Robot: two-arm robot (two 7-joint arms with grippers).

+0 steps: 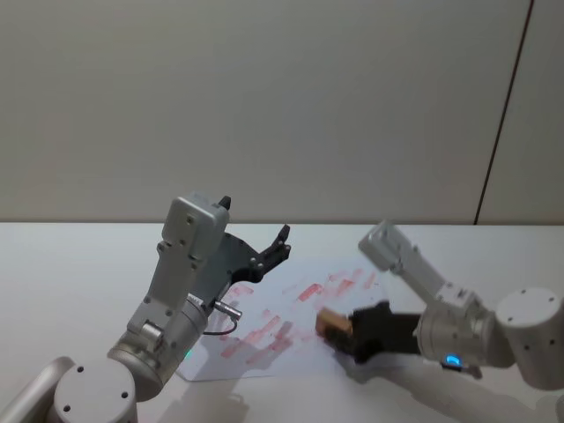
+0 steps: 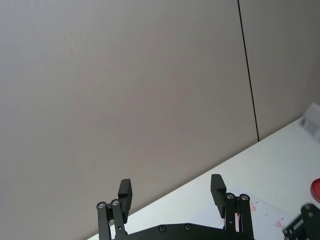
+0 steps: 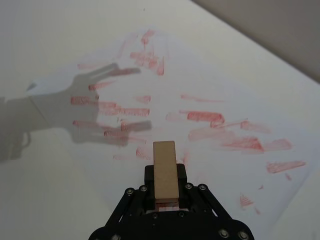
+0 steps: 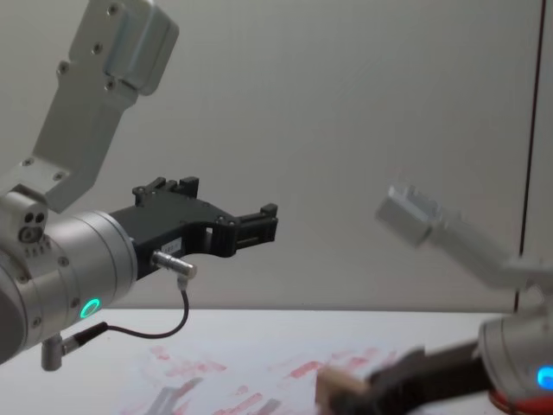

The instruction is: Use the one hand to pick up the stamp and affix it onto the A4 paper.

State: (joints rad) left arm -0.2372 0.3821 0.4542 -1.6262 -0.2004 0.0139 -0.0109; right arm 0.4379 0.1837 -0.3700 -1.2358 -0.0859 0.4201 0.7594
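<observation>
Right end effector (image 1: 345, 330) is pinching the stamp (image 1: 333, 325), fingers pressed on its sides; in the right wrist view the stamp (image 3: 165, 170) sits clamped in the end effector (image 3: 165, 192) with its long axis running straight out along the fingers. In the head view the stamp is at about 5 o'clock from the centre of the A4 paper (image 1: 273, 326), over the sheet's near-right part. Whether its face is touching the sheet or just above it, cannot tell: the chest view shows the stamp (image 4: 339, 387) low over the paper (image 4: 259, 380), contact hidden.

Key relation: the paper lies directly under and ahead of the held stamp, but the coming move looks like a reach, not a straight press down. Paper (image 3: 200, 120) is already full of red prints; a barer patch lies toward 11 o'clock of the stamp in the head view, judging loosely.

Left end effector (image 1: 271, 251) is raised above the paper's far-left part, around 10 o'clock from the stamp, well apart from it, fingers spread and holding nothing; the left wrist view shows the fingers (image 2: 125, 192) apart. Also seen in the chest view (image 4: 246, 226), high off the tabletop (image 1: 70, 264). Looks idle.

The right arm is the one on the job. Risk: a tilted stamp face would give a smudged print.
</observation>
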